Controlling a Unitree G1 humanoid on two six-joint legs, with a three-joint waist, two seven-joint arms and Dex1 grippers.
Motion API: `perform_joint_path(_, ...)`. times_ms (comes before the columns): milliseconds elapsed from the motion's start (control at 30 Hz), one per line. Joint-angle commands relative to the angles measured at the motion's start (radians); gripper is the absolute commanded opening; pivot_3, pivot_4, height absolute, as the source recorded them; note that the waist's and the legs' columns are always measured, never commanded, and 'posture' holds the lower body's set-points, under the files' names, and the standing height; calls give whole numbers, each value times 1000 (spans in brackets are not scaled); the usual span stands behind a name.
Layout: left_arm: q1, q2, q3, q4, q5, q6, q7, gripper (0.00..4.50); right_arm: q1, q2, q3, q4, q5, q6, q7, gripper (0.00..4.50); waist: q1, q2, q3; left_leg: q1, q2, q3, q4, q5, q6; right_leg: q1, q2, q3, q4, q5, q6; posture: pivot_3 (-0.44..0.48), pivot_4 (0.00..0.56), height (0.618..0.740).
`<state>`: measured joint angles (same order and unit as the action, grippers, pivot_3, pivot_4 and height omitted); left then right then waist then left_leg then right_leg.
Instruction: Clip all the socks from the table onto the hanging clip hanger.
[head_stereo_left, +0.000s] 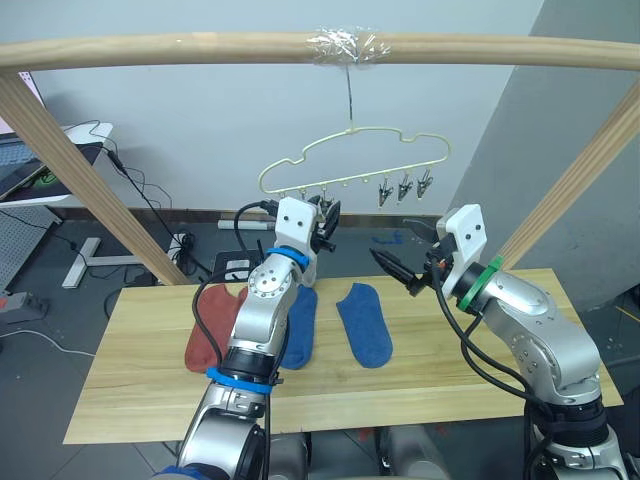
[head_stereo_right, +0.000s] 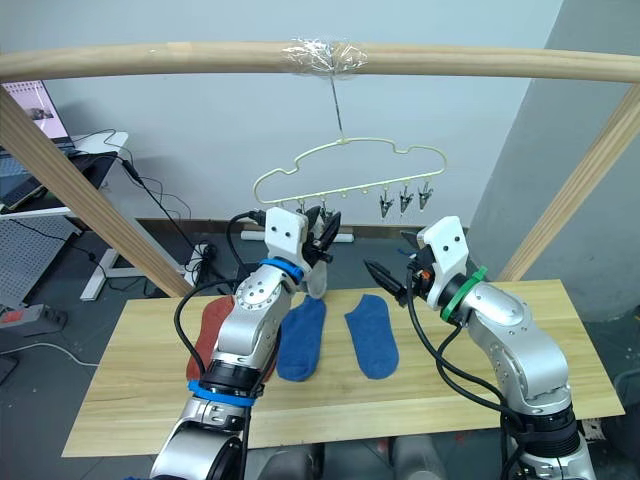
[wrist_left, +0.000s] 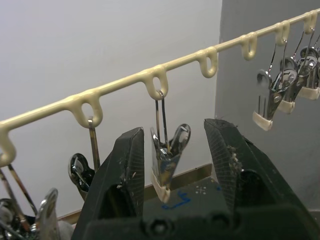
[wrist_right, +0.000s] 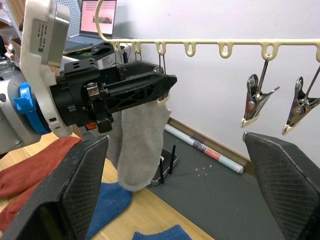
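Observation:
The pale-yellow clip hanger (head_stereo_left: 350, 150) hangs by its hook from the taped wooden pole (head_stereo_left: 200, 45). My left gripper (head_stereo_left: 325, 215) is raised to its row of clips and stands open, its fingers (wrist_left: 125, 165) on either side of one silver clip (wrist_left: 167, 155) without touching it. A light grey sock (wrist_right: 142, 145) hangs from a clip right beside that gripper. My right gripper (head_stereo_left: 408, 252) is open and empty, hovering above the table (head_stereo_left: 450, 380) to the right of the left one. Rust-red socks (head_stereo_left: 210, 330) and two blue socks (head_stereo_left: 300, 330) (head_stereo_left: 365, 322) lie flat on the table.
Three empty clips (head_stereo_left: 404, 187) hang at the hanger's right end. Slanted wooden poles (head_stereo_left: 80, 170) (head_stereo_left: 570, 190) rise from behind both ends of the table. A desk with a laptop (head_stereo_right: 30, 180) and floor cables (head_stereo_left: 150, 215) are at the back left.

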<state>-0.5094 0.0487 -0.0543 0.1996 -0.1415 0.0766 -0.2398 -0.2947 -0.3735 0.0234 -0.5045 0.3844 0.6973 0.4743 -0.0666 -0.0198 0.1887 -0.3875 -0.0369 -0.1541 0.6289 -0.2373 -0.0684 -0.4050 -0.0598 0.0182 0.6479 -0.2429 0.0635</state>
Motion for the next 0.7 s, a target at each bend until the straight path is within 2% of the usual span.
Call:
perform_joint_path(33, -24, -11, -2, -11, -8, -10, -20, 2077, -21, 2, -16, -23, 13, -13, -9, 4500, -1, 0, 0, 0, 0, 0, 0, 0, 0, 0, 0, 0, 0, 0, -1, -171, 153, 740)
perform_joint_path(700, -36, -37, 13, -9, -16, -16, -39, 2077, -27, -1, -19, -16, 15, -15, -18, 4500, -20, 0, 0, 0, 0, 0, 1, 0, 1, 0, 0, 0, 1, 1, -1, -174, 147, 740)
